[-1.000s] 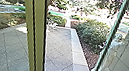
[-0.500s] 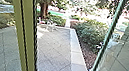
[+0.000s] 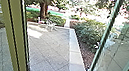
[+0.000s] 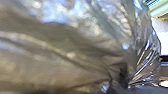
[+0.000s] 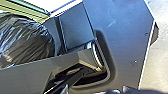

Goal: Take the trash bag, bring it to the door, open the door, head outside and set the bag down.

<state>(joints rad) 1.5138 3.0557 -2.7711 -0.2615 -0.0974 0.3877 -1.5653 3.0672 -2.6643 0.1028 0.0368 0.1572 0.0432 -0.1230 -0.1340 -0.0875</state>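
Door post (image 3: 10,27) noted as olive green, marked lengthwise by black stripes; to the right of that post, the paving (image 3: 48,48) is grey, crossed by a diagonal grid of dark lines, with a paler border strip (image 3: 74,55). Further right of the post, soil (image 3: 86,51) reads reddish brown, shrubs (image 3: 89,30) green, the door frame (image 3: 100,48) teal. Trash bag (image 5: 27,41) recorded as glossy black, streaked whitish and brownish, with bluish patches of shine.
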